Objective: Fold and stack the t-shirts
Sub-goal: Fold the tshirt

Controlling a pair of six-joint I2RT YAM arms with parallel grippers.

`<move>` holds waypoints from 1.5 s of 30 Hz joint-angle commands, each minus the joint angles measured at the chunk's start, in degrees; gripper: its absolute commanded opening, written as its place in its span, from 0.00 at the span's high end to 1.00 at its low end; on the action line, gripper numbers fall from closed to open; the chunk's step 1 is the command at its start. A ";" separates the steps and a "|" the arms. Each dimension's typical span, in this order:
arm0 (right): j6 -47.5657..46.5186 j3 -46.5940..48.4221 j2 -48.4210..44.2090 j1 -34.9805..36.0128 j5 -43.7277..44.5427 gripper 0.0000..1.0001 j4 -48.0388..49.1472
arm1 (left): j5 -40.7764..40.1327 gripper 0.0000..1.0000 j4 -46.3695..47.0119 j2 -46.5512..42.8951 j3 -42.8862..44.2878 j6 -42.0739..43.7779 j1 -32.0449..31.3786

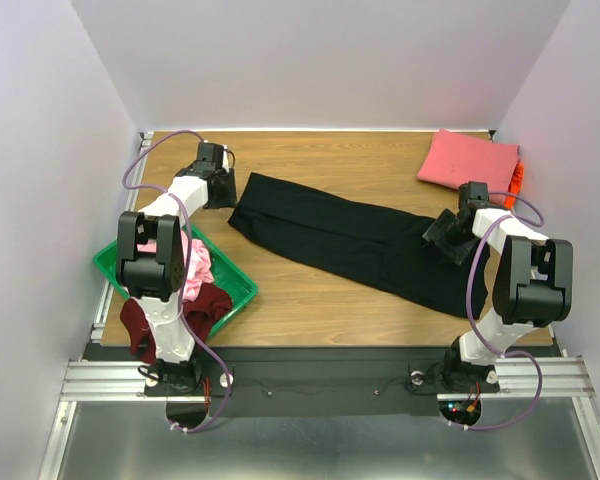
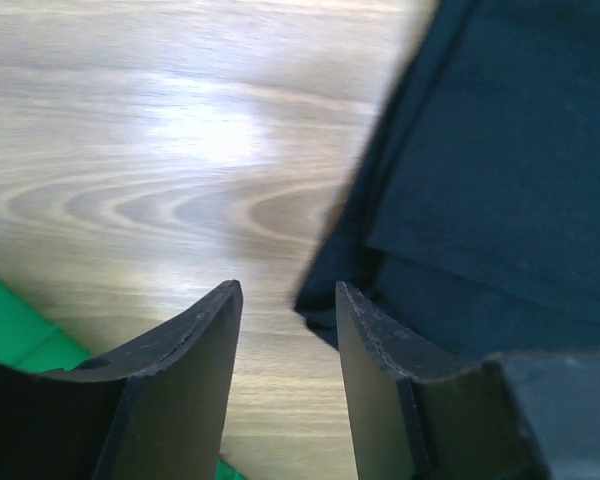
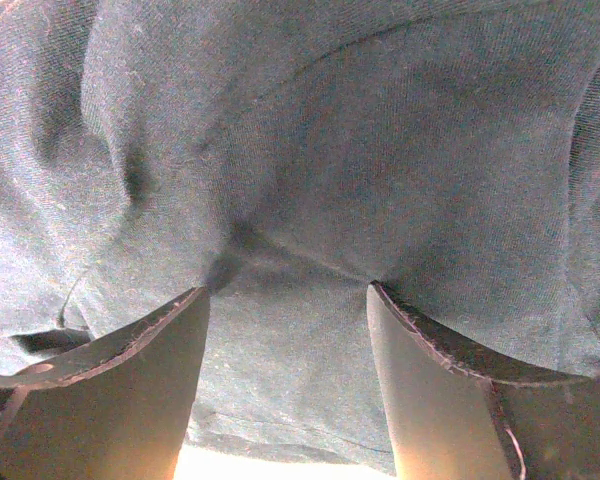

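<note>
The black t-shirt lies stretched ten-to-four o'clock for folding. The left hand gapes empty beside one end; the right hand, spread, seemingly pins the other.

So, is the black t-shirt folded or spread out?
Folded lengthwise: the black t-shirt lies as a long narrow strip, layered edges showing in the left wrist view.

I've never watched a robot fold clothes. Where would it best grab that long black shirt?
Probably at its short ends. The black shirt lies flat as a long strip, so the middle offers nothing to pinch. At its left end the layered edge is exposed beside the open left gripper; coming in low from the bare table side should slip one finger underneath.
</note>
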 commanded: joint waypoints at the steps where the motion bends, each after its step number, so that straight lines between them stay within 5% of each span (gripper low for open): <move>1: -2.32 -3.56 4.65 -1.66 7.53 0.29 -0.78 | 4.32 0.52 0.14 0.25 2.01 0.83 -0.67; 17: -2.14 -3.56 4.65 -1.74 7.36 0.29 -0.78 | 2.66 0.57 -1.53 4.30 0.52 2.06 -3.57; 45: -2.58 -2.33 6.05 -1.74 7.35 0.29 -1.22 | 2.05 0.62 1.98 -3.26 -6.25 2.59 -3.48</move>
